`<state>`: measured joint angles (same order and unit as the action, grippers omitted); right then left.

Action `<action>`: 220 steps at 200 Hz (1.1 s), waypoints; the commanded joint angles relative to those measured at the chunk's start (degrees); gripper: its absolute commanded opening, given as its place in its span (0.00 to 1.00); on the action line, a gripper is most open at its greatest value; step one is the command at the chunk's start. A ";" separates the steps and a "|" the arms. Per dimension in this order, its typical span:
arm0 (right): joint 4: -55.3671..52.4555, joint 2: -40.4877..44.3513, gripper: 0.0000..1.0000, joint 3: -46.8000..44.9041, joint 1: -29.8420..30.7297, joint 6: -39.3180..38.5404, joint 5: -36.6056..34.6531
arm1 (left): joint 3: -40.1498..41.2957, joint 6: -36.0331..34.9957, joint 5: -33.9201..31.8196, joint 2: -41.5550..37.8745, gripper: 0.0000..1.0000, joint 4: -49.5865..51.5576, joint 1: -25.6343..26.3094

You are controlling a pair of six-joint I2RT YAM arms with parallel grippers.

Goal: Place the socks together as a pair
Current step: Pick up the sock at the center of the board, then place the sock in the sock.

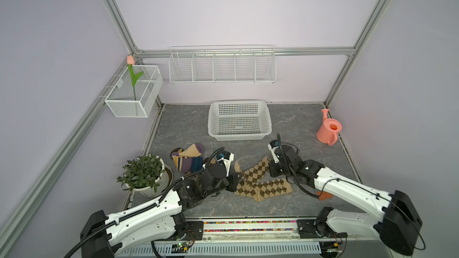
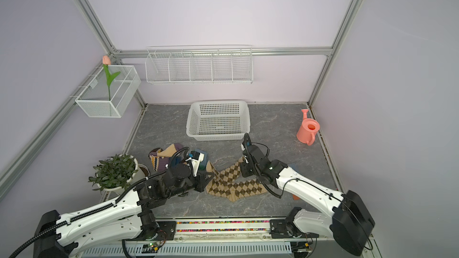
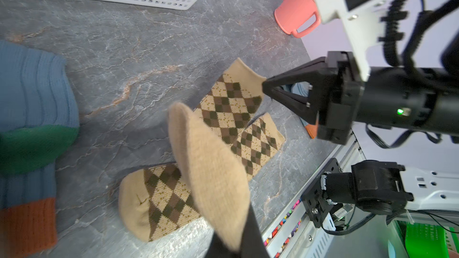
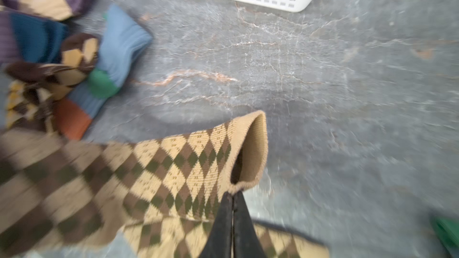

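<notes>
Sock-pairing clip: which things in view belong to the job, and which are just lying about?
Job: lifted tan-brown argyle knit sock, left hand on its toe, right hand on its cuff; matching flat sock; heap of mixed knit socks.
Lying about: white plastic basket, pink watering can, potted green plant, white wire wall rack, mesh wall box.

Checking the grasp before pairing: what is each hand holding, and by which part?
Both hold the same tan argyle sock: the left hand pinches its toe end, the right hand pinches its cuff rim.
</notes>
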<state>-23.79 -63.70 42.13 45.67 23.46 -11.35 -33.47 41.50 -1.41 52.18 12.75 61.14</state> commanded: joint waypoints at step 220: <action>-19.04 18.76 0.07 -6.05 1.61 6.94 -5.08 | -0.75 0.98 10.30 8.38 0.00 -3.13 0.06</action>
<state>-42.22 -43.44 36.77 47.31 29.02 -15.79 -34.92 41.56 9.28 58.28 10.94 61.14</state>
